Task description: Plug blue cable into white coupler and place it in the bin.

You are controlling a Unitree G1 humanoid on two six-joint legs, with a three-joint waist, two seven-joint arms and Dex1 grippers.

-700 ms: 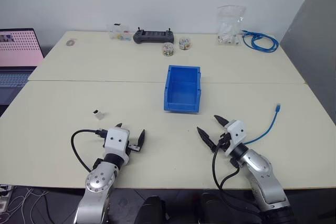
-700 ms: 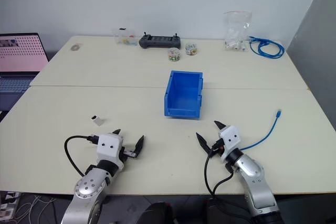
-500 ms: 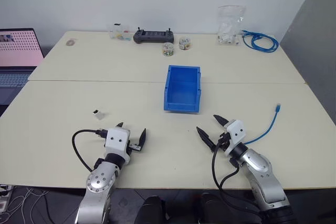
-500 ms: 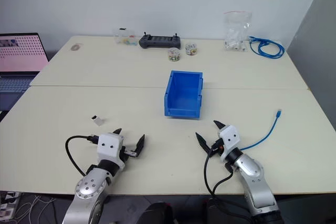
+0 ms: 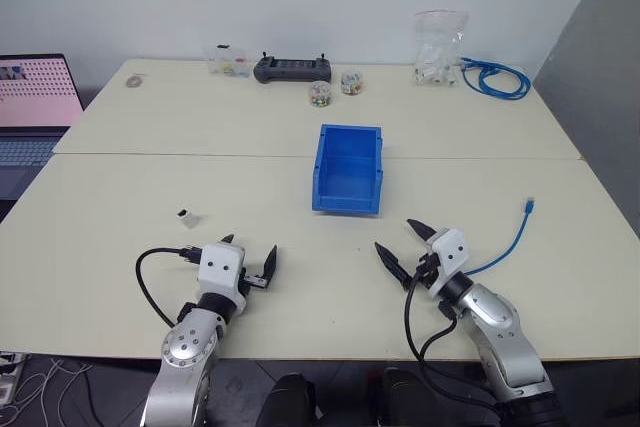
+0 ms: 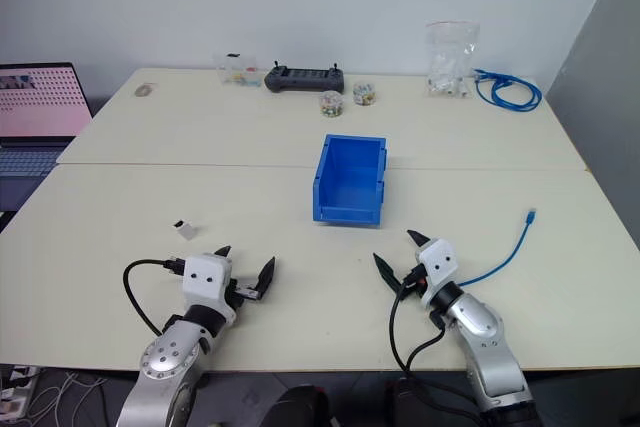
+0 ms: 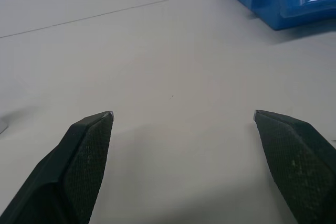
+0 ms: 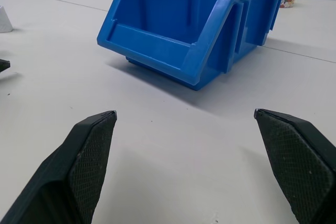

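Currently no step is complete: both the left claw (image 5: 248, 264) and right claw (image 5: 404, 244) stand open, empty. White coupler (image 5: 186, 216), blue cable (image 5: 508, 238) and bin (image 5: 347, 169) lie apart on the worktop (image 5: 120, 197).

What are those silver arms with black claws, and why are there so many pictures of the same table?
They belong to a robot. Two pictures come from cameras in its head, looking down at the table. The other two come from cameras on its wrists, looking out between the black fingers. The left gripper and the right gripper are both open and hold nothing. On the table lie a blue bin, a tiny white coupler and a thin blue cable. At the far edge sit a black controller, a clear bag and a looped blue cable bundle.
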